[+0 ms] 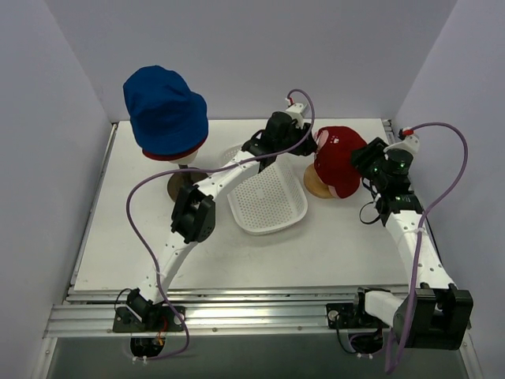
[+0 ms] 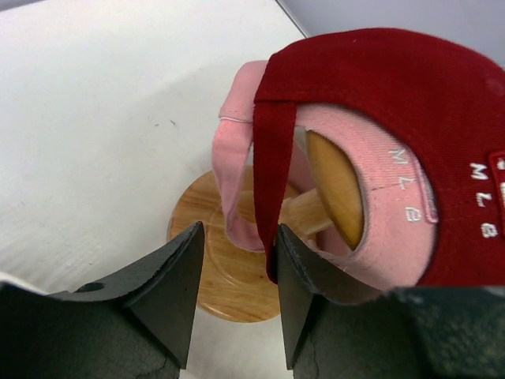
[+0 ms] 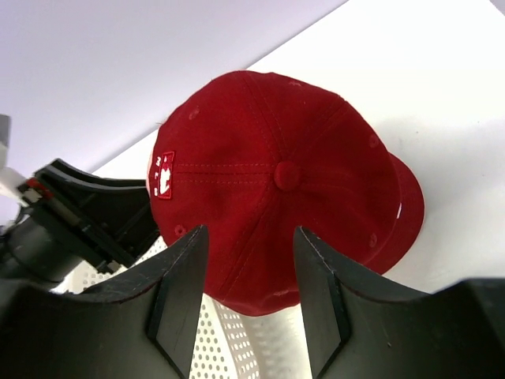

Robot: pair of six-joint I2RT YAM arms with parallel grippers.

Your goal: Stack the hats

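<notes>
The left arm (image 1: 215,177) and right arm (image 1: 416,237) have white links with black joint blocks. A thin purple cable (image 1: 129,209) loops along each, and the fingers (image 2: 170,292) are matte black wedges with a rough surface.

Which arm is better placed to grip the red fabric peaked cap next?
Probably left: the left end effector has its open jaws right at the red fabric peaked cap's rear strap. The right end effector only faces the rounded crown.

White table (image 1: 118,237) between 3 pale lavender walls (image 1: 252,47), metal rails (image 1: 252,314) in front
</notes>
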